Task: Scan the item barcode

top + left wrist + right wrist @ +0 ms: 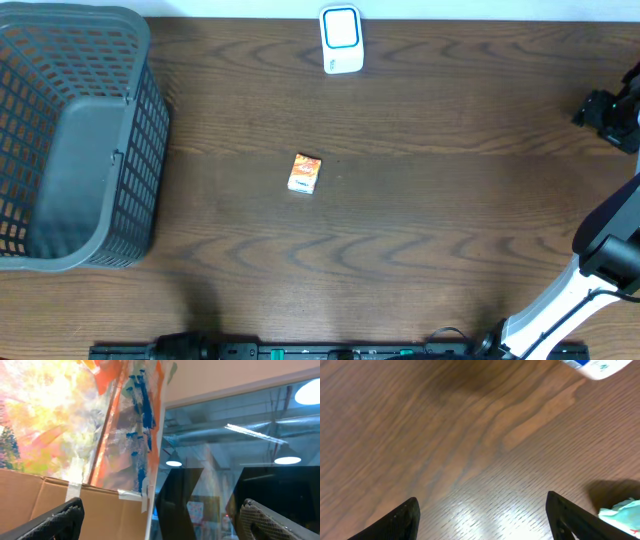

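Observation:
The item, a small orange and white box (304, 172), lies flat in the middle of the wooden table. A white scanner with a blue frame (341, 40) stands at the far edge; the corner (600, 367) of another white thing shows at the top of the right wrist view. My right gripper (482, 515) hovers over bare wood at the table's right side (600, 115), far from the box, open with nothing between its fingers. My left gripper (160, 520) is open and empty, pointing up at the room. It does not show in the overhead view.
A large dark grey mesh basket (75, 140) fills the left end of the table. A crumpled teal and white thing (622, 510) lies by the right finger in the right wrist view. Cardboard (50, 500) and glass panels fill the left wrist view.

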Robot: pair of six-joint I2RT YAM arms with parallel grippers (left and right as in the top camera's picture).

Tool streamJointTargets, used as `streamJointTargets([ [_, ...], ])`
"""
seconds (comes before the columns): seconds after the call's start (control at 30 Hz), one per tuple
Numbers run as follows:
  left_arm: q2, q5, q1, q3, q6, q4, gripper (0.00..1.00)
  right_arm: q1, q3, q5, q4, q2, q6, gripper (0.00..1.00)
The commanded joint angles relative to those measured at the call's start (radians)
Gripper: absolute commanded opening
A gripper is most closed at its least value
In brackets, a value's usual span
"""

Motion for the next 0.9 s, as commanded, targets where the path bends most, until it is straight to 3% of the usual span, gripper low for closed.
streamJointTargets([
  [0.0,-0.001,-0.005,0.016,0.0,0.006,0.009,0.99,-0.002,0.002,0.057,0.006,-0.005,-0.007,0.77],
  [0.63,-0.001,-0.008,0.021,-0.025,0.006,-0.008,0.99,-0.023,0.002,0.155,0.113,0.011,-0.039,0.82],
  [0.87,-0.001,-0.241,0.021,-0.025,0.006,-0.14,0.99,-0.031,0.002,0.161,0.23,0.043,-0.188,0.91],
])
